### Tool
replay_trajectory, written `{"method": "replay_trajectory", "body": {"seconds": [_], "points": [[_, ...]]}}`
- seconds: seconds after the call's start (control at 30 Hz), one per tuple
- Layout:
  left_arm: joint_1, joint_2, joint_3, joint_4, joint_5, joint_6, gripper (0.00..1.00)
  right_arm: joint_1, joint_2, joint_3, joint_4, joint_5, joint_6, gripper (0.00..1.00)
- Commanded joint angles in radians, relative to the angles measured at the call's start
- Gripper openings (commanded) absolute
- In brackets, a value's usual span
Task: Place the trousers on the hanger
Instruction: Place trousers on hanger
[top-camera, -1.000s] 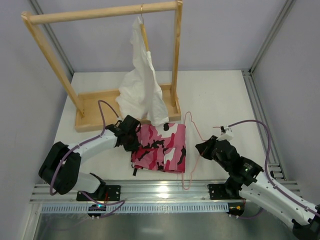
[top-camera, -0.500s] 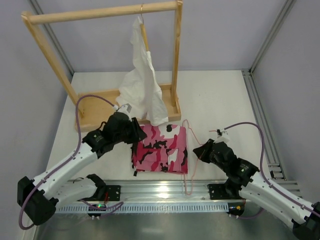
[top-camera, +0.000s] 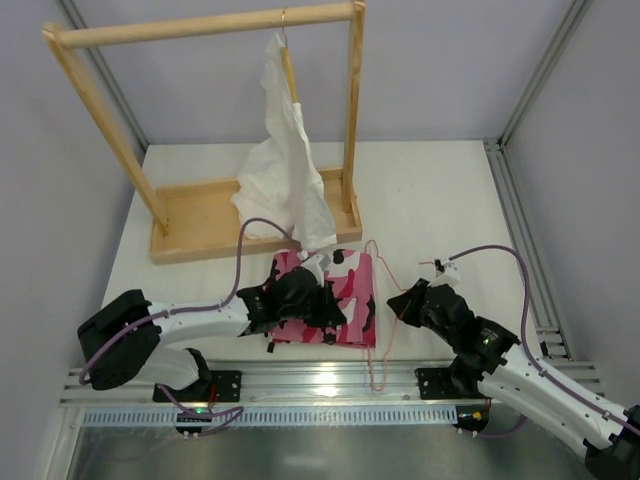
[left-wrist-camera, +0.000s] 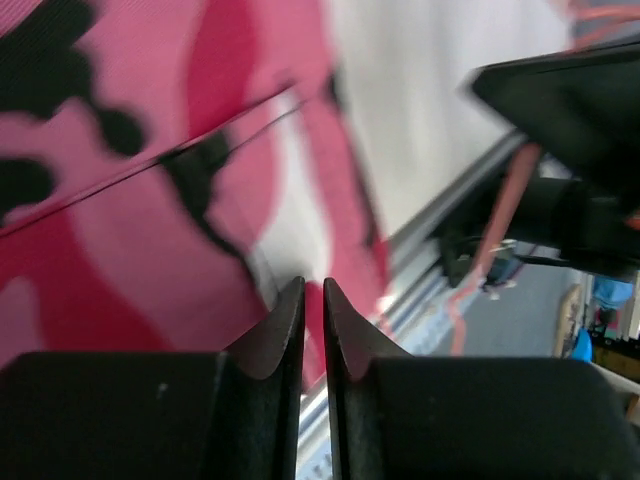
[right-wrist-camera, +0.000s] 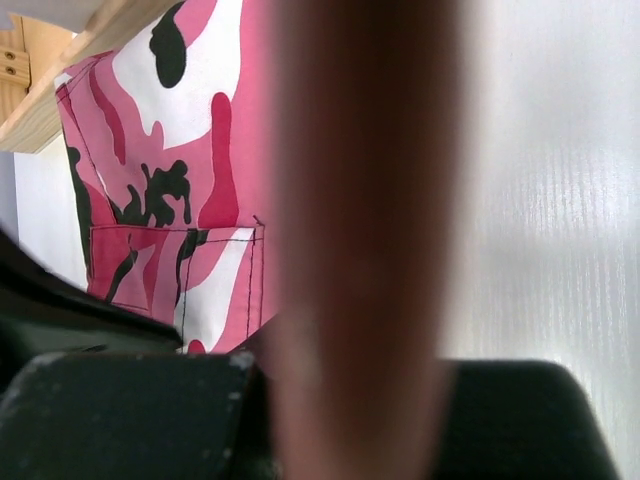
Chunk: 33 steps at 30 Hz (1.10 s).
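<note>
The trousers (top-camera: 352, 278) lie folded on the table in front of the rack; the camouflage print also shows in the left wrist view (left-wrist-camera: 120, 200) and the right wrist view (right-wrist-camera: 170, 200). My left gripper (top-camera: 333, 305) hovers low over the trousers' middle, its fingers (left-wrist-camera: 285, 325) drawn together with only a slit between them and nothing in it. The hanger (top-camera: 378, 358) lies along the trousers' right edge. My right gripper (top-camera: 398, 300) is shut on the hanger's wire, which fills the right wrist view as a blurred pink bar (right-wrist-camera: 360, 250).
A wooden rack (top-camera: 200, 25) stands at the back with a white garment (top-camera: 285, 170) on a tan hanger, its hem reaching the trousers' top edge. The rack's base tray (top-camera: 200, 215) is behind the trousers. A metal rail (top-camera: 320, 385) runs along the near edge.
My left arm has swung from the trousers' left edge, up, then down over their middle. The right gripper and hanger have barely shifted.
</note>
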Motion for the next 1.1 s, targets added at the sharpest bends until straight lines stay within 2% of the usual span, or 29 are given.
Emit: {"method": "replay_trajectory", "body": {"seconds": [0.0,0.13,0.27,0.37,0.4,0.43,0.47,0.57,0.63,0.67,0.73,0.83,0.87,0.93,1.07], "points": [[0.002,0.031,-0.135,0.159,-0.048,-0.071,0.11,0.007,-0.041,0.013,-0.043,0.020,-0.008,0.04],[0.004,0.028,-0.291,0.160,-0.110,-0.110,0.08,0.007,-0.066,0.030,-0.083,0.040,-0.019,0.04],[0.005,-0.017,-0.269,0.100,-0.109,-0.097,0.08,0.007,-0.067,0.041,-0.098,0.043,-0.046,0.04],[0.011,-0.126,-0.175,-0.111,-0.216,-0.076,0.11,0.006,-0.058,0.047,-0.098,0.028,-0.088,0.04],[0.018,-0.158,-0.146,-0.232,-0.266,-0.067,0.13,0.007,-0.052,0.048,-0.091,-0.009,-0.102,0.04],[0.031,-0.218,-0.126,-0.274,-0.267,-0.053,0.18,0.006,-0.027,0.061,-0.089,-0.020,-0.111,0.04],[0.094,-0.238,-0.088,-0.306,-0.253,-0.044,0.19,0.006,-0.017,0.065,-0.090,-0.032,-0.120,0.04],[0.232,-0.281,-0.051,-0.392,-0.219,0.005,0.16,0.007,0.011,0.062,-0.049,-0.079,-0.125,0.04],[0.298,-0.282,-0.045,-0.394,-0.203,0.025,0.12,0.007,0.010,0.050,-0.019,-0.105,-0.131,0.04],[0.364,-0.263,-0.049,-0.376,-0.177,0.034,0.11,0.006,0.008,0.047,-0.015,-0.107,-0.134,0.04],[0.424,-0.239,-0.072,-0.304,-0.093,0.036,0.09,0.007,0.002,0.044,-0.017,-0.113,-0.140,0.04],[0.430,-0.153,-0.110,-0.267,-0.110,0.027,0.06,0.006,-0.016,0.039,-0.034,-0.110,-0.143,0.04],[0.447,-0.124,-0.120,-0.268,-0.173,0.025,0.04,0.007,-0.023,0.039,-0.041,-0.106,-0.143,0.04],[0.467,-0.045,-0.153,-0.259,-0.204,0.018,0.01,0.006,-0.042,0.039,-0.054,-0.107,-0.146,0.04],[0.482,-0.025,-0.164,-0.219,-0.180,0.012,0.01,0.007,-0.055,0.041,-0.060,-0.113,-0.152,0.04]]}}
